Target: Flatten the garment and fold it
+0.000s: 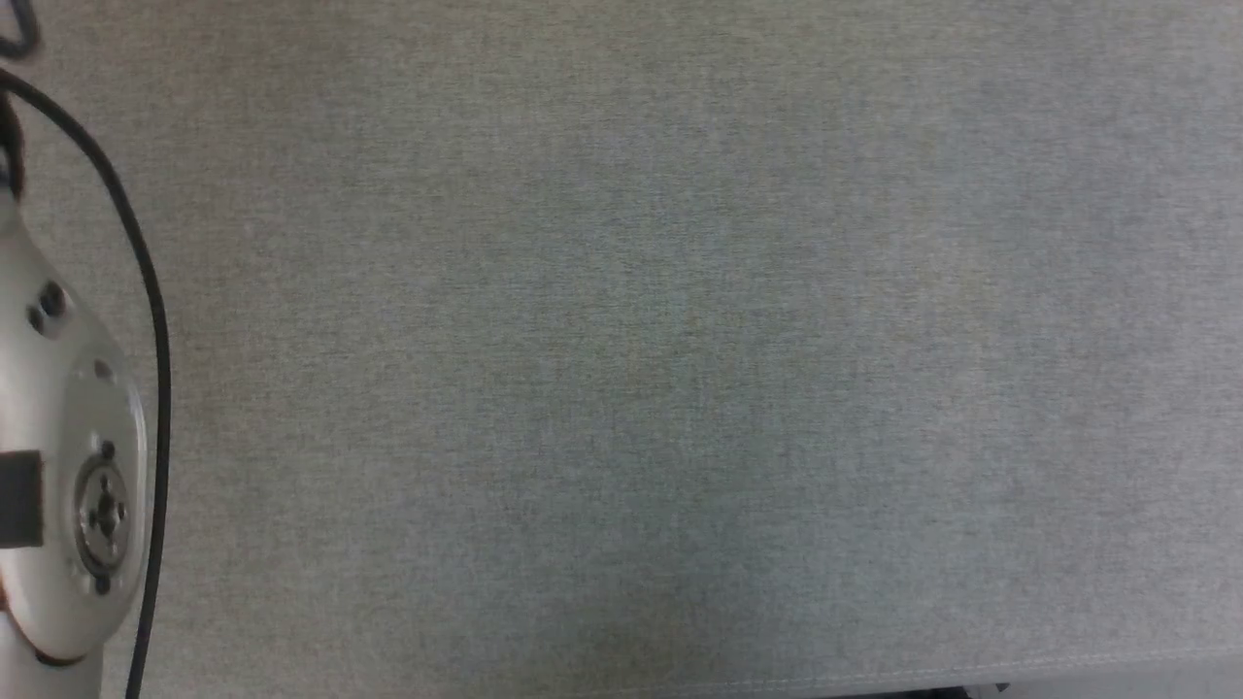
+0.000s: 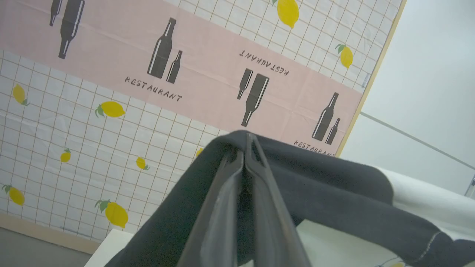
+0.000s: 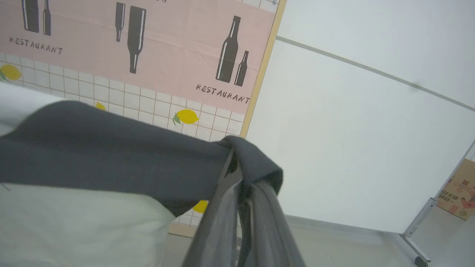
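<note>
In the left wrist view my left gripper (image 2: 245,148) is shut on a black fold of the garment (image 2: 334,185). The cloth drapes over both fingers, and a white part trails off to the right. In the right wrist view my right gripper (image 3: 233,165) is shut on another black part of the garment (image 3: 92,148), which stretches away to the left with white cloth below it. Both grippers point toward the wall, and the cloth hangs between them. My pale left forearm (image 1: 68,466) and its black cable (image 1: 146,291) lie along the left edge of the head view.
A grey cloth-covered table (image 1: 621,349) spreads across the head view, its front edge (image 1: 971,675) low at the right. Ahead stand a patterned wall panel (image 2: 148,111) with lemons and bottles, a white wall (image 3: 352,129), a cardboard box (image 3: 458,193) and a metal stand leg (image 3: 419,222).
</note>
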